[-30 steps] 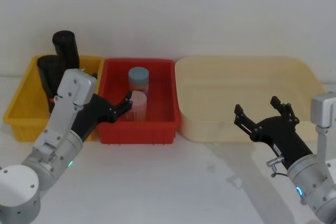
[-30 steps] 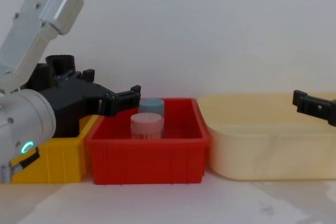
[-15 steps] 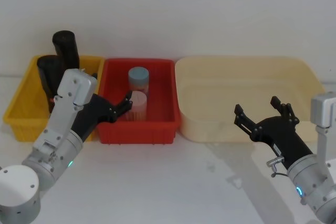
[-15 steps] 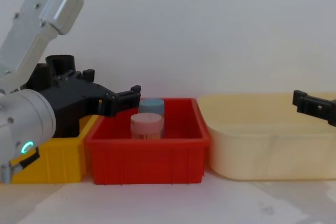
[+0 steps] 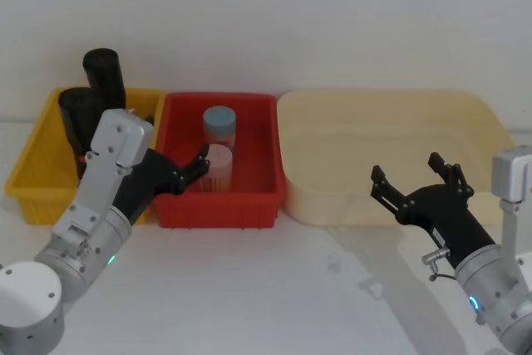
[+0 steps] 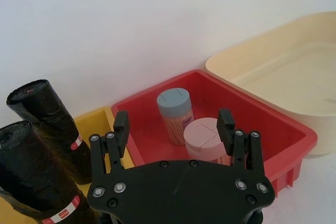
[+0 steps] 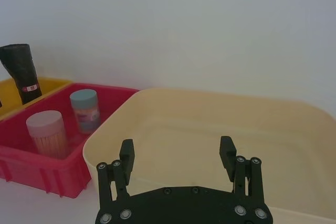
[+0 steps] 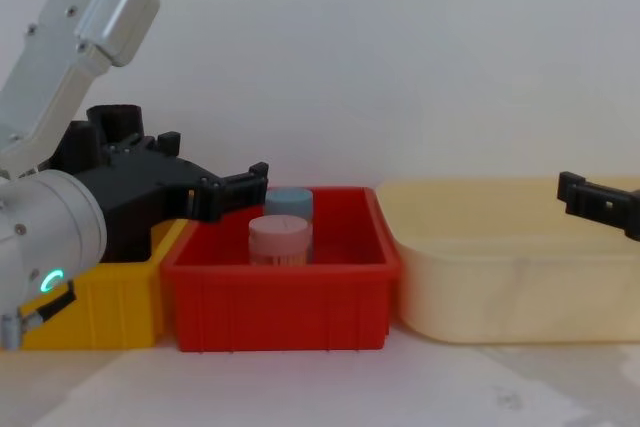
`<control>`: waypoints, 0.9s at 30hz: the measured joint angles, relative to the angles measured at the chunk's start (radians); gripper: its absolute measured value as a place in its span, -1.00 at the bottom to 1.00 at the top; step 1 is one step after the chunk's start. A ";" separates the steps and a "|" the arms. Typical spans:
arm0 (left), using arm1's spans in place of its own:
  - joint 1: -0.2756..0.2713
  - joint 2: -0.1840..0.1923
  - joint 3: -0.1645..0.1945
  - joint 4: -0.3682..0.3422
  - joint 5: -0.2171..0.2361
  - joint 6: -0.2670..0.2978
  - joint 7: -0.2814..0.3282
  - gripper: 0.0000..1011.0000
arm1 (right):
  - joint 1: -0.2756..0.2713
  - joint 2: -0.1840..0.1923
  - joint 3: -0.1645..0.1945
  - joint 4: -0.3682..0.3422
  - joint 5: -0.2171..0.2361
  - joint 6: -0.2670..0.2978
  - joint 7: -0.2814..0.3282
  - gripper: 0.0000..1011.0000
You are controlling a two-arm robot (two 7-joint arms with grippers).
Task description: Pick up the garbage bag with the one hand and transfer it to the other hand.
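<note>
The left pincer [image 6: 174, 127] hangs wide open and empty over the seam between the yellow bin [image 5: 25, 180] and the red bin [image 5: 249, 205], its fingers aimed at the pink jar [image 6: 206, 135]. The bag [image 5: 76, 122] stands upright in the yellow bin, off to this pincer's left, with a second roll [image 5: 104, 72] near the bin's back edge. The coming move looks like a swing left to grip the bag across its width. The right pincer [image 5: 407, 172], also open and empty, hovers well apart over the counter [image 5: 274, 288] before the tub [image 5: 382, 122]. The left wrist view gives both rolls' label bands; in the head view the arm covers the bag's lower part
</note>
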 joint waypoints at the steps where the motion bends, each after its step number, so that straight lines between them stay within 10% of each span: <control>1: 0.000 0.000 0.000 0.000 0.000 0.000 0.000 0.98 | 0.000 0.000 0.000 0.000 0.000 0.000 0.000 0.98; 27: -0.020 -0.003 0.003 0.005 0.003 0.015 -0.010 0.98 | 0.057 0.003 -0.002 0.036 0.007 0.028 0.037 0.98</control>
